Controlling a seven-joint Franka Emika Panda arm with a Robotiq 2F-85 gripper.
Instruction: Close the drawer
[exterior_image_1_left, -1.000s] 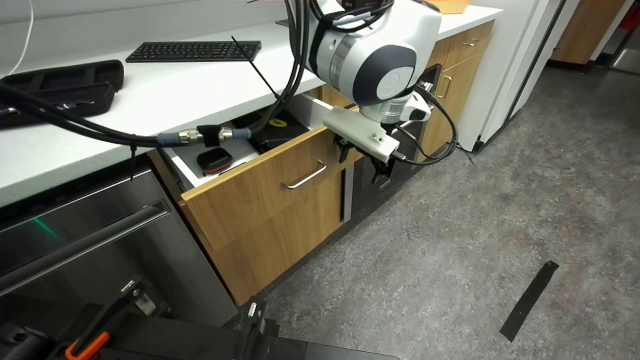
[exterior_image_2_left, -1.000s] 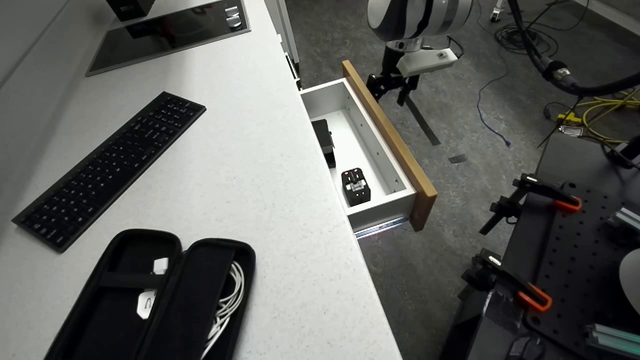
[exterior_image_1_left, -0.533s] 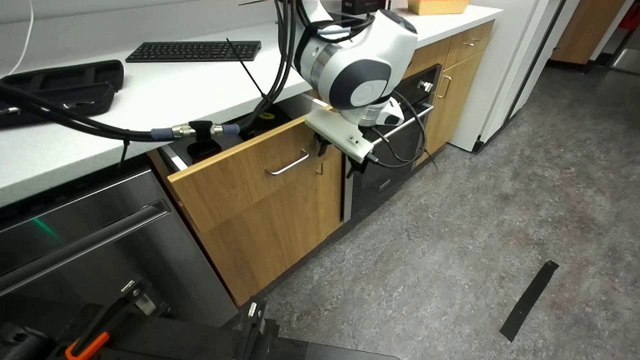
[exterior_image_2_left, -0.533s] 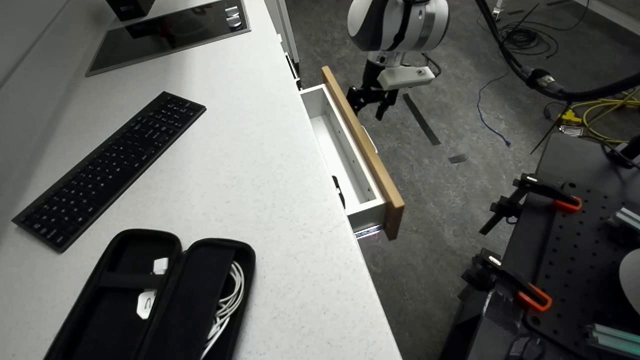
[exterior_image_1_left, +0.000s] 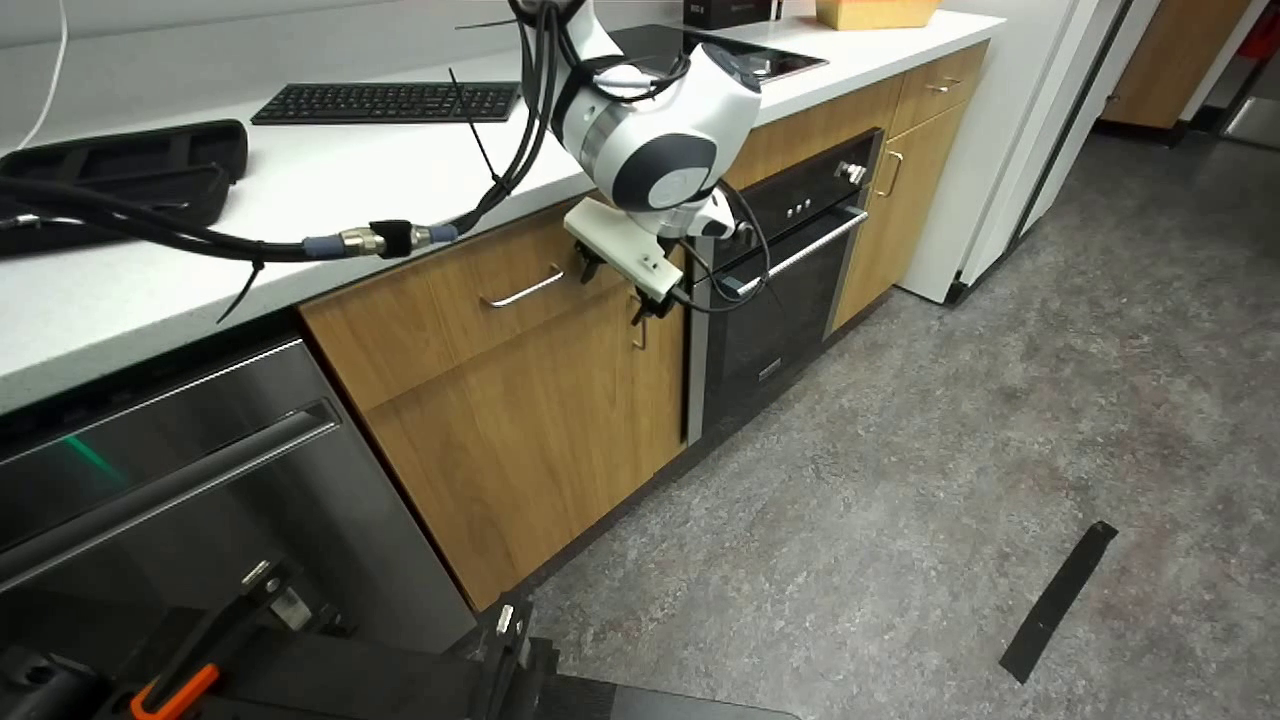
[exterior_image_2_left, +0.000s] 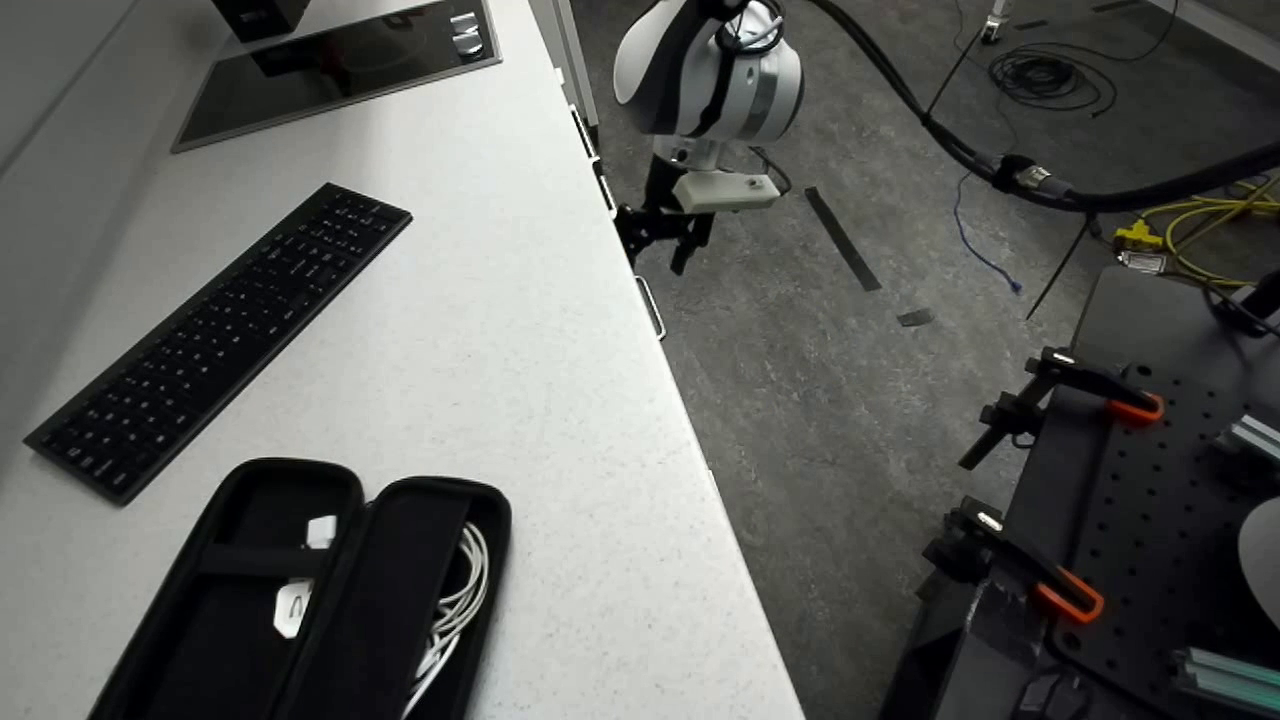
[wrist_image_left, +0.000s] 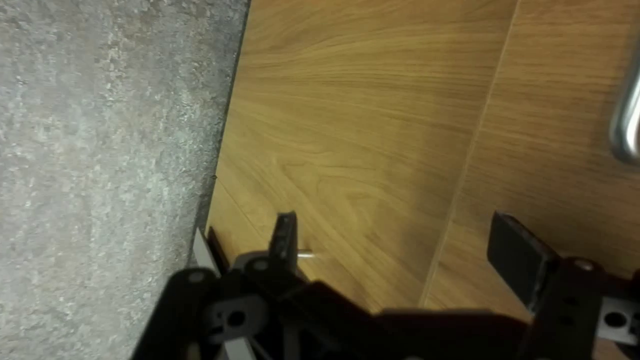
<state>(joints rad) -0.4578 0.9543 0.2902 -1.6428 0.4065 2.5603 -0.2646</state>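
Observation:
The drawer (exterior_image_1_left: 420, 320) shows its oak front flush with the cabinet under the countertop in an exterior view, and its inside is hidden. Its silver bar handle (exterior_image_1_left: 525, 288) also shows beyond the counter edge (exterior_image_2_left: 652, 308) and at the right edge of the wrist view (wrist_image_left: 627, 122). My gripper (exterior_image_1_left: 614, 293) is at the drawer front, to the right of the handle; it also shows beside the counter edge (exterior_image_2_left: 660, 245). In the wrist view my gripper (wrist_image_left: 392, 225) has its fingers wide apart with nothing between them. One finger is against or very near the drawer front; contact is unclear.
The white countertop (exterior_image_2_left: 560, 420) juts above the drawer, with a keyboard (exterior_image_2_left: 230, 330) and an open black case (exterior_image_2_left: 310, 590) on it. A dark oven (exterior_image_1_left: 790, 290) stands beside the cabinet. A cabinet door (wrist_image_left: 350, 100) lies below the drawer. Arm cables (exterior_image_1_left: 200, 235) hang over the counter.
The drawer has slid from well open to flush with the cabinet, hiding its contents. My gripper has moved with it toward the counter, staying open against the front's right part.

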